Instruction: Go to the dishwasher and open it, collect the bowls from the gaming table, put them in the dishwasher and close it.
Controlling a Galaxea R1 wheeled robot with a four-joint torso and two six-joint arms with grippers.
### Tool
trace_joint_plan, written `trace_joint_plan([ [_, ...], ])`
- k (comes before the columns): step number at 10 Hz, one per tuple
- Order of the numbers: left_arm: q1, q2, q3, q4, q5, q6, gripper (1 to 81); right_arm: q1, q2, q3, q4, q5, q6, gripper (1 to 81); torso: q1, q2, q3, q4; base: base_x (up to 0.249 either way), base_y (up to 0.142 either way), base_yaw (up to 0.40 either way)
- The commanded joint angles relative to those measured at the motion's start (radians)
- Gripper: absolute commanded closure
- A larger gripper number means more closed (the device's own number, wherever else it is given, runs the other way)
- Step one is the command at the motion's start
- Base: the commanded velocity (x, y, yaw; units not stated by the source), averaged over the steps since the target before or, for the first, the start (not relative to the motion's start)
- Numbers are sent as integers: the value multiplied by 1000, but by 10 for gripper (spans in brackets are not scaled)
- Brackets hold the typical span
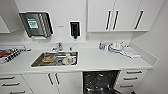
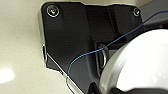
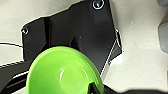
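While the robot faces the kitchen run, the head view places the dishwasher under the white surface, below and to the right of the sink; its dark interior is exposed, so the door is judged already open. Upper cabinets hang above the surface, drawers stand just beside the dishwasher, and some washing-up lies in the sink. From the left wrist view, a white bowl sits close against the robot's dark plate, with a thin blue cable crossing in front; it appears to be carried, but whether the left pincer is clenched on it cannot be told. From the right wrist view, a green bowl lies against the plate over pale floor; it also looks carried, yet the right pincer's state cannot be told either. For the loading step, judged as the one in hand: bring one bowl at a time over the dark opening, keep it level, lower it clear of the surface edge, and release only once a rack supports it.
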Motion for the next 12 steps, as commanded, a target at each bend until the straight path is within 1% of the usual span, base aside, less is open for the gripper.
trace_joint_plan([
  [1,-29,-125,127,-23,19,-12,811,41,-24,32,9,-61,2,811,1,0,-90,0,0,0,0],
  [2,-32,-159,164,-23,16,-13,811,43,-25,31,7,-63,2,811,1,0,-123,0,0,0,0],
  [3,-35,-196,198,-28,12,-22,811,43,-27,32,7,-63,2,811,1,0,-158,0,0,0,0],
  [4,-45,-226,219,-37,-13,-36,811,44,-27,31,7,-63,2,811,1,0,-96,0,0,0,0],
  [5,-61,-251,242,-43,-19,-52,811,44,-27,28,7,-61,2,811,1,1,-125,0,0,0,0],
  [6,-89,-275,265,-45,-19,-67,811,44,-27,28,7,-61,2,811,2,1,-135,0,0,0,0],
  [7,-127,-299,290,-46,-16,-79,811,44,-27,29,3,-60,2,811,1,1,-144,0,0,0,0],
  [9,-187,-352,364,-46,-5,-101,811,46,-28,32,1,-61,2,811,2,1,-143,0,0,0,0],
  [10,-222,-377,397,-46,-1,-106,811,49,-27,32,0,-61,2,811,2,1,-181,0,0,0,0],
  [11,-267,-410,449,-46,36,-118,811,49,-25,38,-2,-60,1,811,2,1,-237,0,0,0,0],
  [12,-314,-440,496,-46,48,-121,811,52,-28,49,-2,-60,0,811,2,2,-244,0,0,0,0],
])
